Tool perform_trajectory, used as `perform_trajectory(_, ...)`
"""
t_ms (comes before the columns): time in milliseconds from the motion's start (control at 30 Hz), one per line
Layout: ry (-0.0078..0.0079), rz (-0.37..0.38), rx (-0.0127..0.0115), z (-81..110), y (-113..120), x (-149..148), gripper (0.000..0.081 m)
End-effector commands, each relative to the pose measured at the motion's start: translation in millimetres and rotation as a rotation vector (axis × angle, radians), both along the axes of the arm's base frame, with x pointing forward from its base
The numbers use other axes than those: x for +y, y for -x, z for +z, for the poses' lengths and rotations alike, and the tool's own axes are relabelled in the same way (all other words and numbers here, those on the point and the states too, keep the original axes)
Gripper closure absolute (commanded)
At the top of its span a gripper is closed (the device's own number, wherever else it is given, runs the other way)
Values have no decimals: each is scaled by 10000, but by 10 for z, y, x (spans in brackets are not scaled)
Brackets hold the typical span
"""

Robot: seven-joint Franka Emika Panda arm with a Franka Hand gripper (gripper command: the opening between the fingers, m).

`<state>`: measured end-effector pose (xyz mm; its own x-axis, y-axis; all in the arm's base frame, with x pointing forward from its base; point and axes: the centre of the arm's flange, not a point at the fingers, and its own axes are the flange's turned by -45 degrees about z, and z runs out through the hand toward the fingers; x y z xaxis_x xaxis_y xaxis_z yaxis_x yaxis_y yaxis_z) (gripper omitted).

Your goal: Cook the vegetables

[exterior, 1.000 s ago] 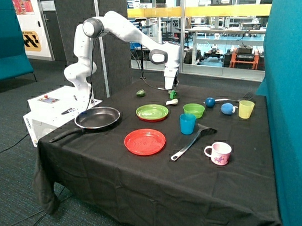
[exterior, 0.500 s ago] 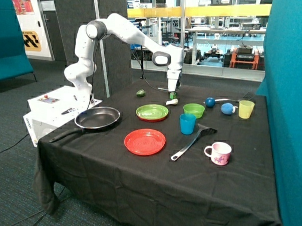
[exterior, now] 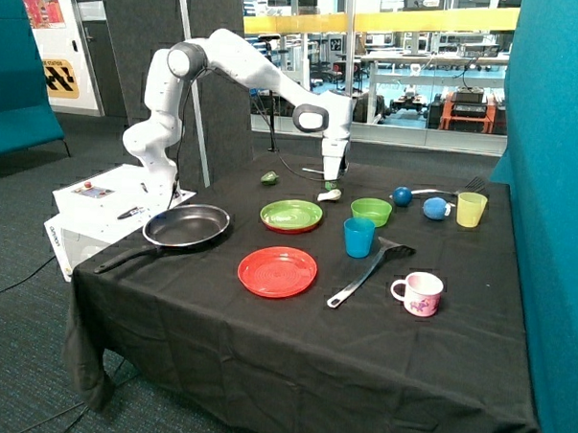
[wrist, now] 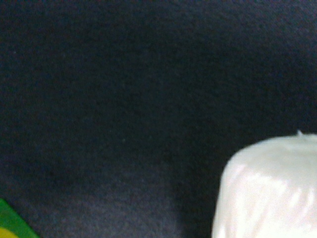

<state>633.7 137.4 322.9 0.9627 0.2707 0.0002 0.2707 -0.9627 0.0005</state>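
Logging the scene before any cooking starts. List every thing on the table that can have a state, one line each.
frying pan: empty, upright
green plate: empty
red plate: empty
green bowl: upright
blue cup: upright
yellow cup: upright
pink mug: upright
spatula: lying flat
whitish vegetable: on the cloth, under the gripper
dark green vegetable: on the cloth, untouched
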Motion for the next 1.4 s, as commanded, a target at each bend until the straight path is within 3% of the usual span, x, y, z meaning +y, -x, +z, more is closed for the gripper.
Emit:
perform_trajectory(0,-4,127,3,-35,-43,38,0)
perform_trajectory(467,-4,131,3,-173,-44,3,4)
perform_trajectory(900,-4,38,3,-315,-42,2,77)
perform_trajectory(1167,-4,-89,3,-369,-47,-35,190)
perform_trajectory(1367,-4,-96,3,-398,-40,-29,368)
